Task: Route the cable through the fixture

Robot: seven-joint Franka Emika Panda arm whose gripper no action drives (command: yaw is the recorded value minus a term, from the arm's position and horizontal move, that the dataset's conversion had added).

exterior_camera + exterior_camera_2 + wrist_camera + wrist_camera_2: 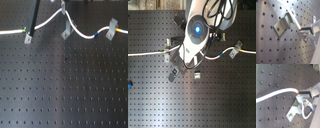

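The white cable (82,35) runs across the black breadboard in the first exterior view, with a green band (25,31) at the left and blue (94,35) and yellow (117,29) bands at the right. It rises to a peak at the top centre, where my gripper (62,6) holds it above a grey metal fixture bracket (65,33). In the second wrist view the cable (276,94) ends in the shut fingers (307,92), beside the bracket (293,112). In the first wrist view the cable (288,9) reaches the shut fingers by the bracket (281,24). In the second exterior view the arm (195,31) hides the gripper.
A second bracket (112,24) holds the cable at the first exterior view's right, and a grey one (28,38) stands by the green band. In the second exterior view, brackets show below the arm (173,75) (197,75) and at the right (234,51).
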